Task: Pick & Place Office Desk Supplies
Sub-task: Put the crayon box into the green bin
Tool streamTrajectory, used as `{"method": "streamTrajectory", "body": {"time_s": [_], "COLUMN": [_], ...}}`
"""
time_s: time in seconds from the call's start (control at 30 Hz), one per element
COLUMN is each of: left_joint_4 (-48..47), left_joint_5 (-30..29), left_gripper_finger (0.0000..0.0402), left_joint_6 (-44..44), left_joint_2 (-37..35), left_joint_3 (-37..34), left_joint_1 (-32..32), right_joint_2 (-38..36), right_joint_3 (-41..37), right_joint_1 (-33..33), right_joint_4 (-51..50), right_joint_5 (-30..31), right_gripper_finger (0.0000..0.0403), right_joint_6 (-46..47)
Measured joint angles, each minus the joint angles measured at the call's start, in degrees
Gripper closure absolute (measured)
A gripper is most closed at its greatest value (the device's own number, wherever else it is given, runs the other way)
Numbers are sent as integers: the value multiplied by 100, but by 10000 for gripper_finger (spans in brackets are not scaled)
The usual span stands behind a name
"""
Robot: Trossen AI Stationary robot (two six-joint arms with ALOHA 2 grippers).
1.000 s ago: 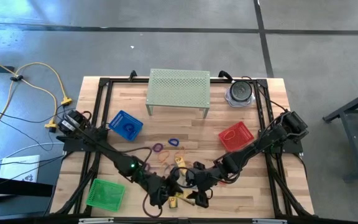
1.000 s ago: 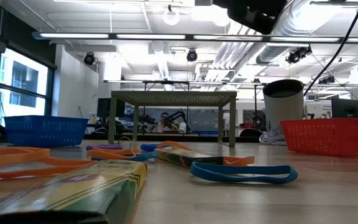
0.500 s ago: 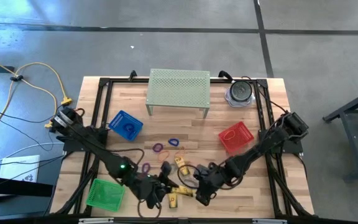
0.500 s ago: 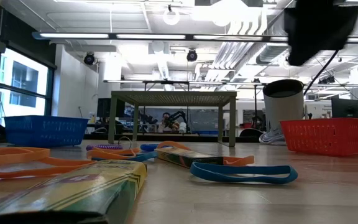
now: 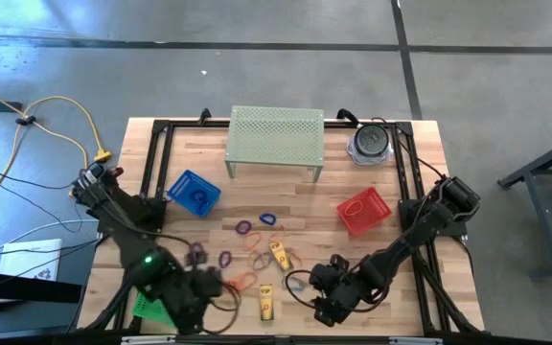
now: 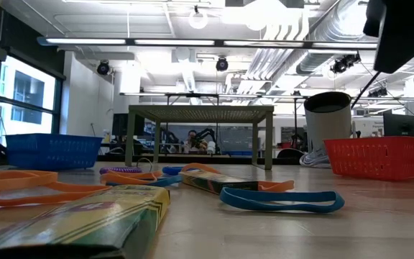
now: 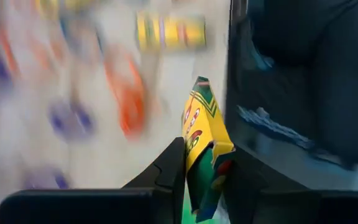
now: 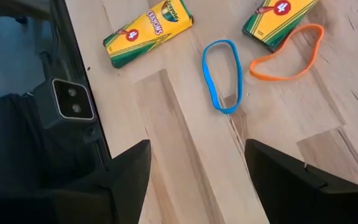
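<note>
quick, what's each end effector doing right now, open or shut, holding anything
Left end effector: shut on a yellow crayon box, near the green basket.
Right end effector: open and empty, over the table near a blue rubber band.

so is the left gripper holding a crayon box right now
Yes, in the left wrist view the left gripper is shut on a yellow and green crayon box that stands between its two fingers.

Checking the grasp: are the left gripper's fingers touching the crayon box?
Touching. In the left wrist view the left gripper has both dark fingers pressed against the sides of the yellow crayon box, pinching it upright with no gap.
</note>
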Motion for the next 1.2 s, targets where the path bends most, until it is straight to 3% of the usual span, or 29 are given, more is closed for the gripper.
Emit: {"method": "streamTrajectory", "body": {"time_s": [0.13, 0.3, 0.43, 0.6, 1.0, 1.2], "left_joint_4": [-383, -681, -1384, -2498, -2422, -2403], "left_joint_5": [506, 494, 516, 814, 1436, 2160], "left_gripper_finger": [332, 332, 332, 332, 332, 332], "left_joint_6": [-1698, -3071, -4349, -5309, -5743, -5867], "left_joint_2": [17, 14, 14, 14, 288, 648], "left_joint_3": [-2, -2, -2, -7, -12, -15], "left_joint_1": [-533, -1048, -1252, -1185, -1174, -1194], "right_joint_2": [0, 0, 0, 0, 7, 7], "right_joint_3": [0, 0, 0, 0, 0, 0], "right_joint_1": [-7, -27, -118, -235, -234, -236], "right_joint_4": [-8, -4, -2, 0, 31, 30], "right_joint_5": [-27, -16, -17, -12, 1, 96], "right_gripper_finger": [154, 154, 154, 154, 154, 154], "right_joint_6": [-61, -411, -589, -702, -565, -734]}}
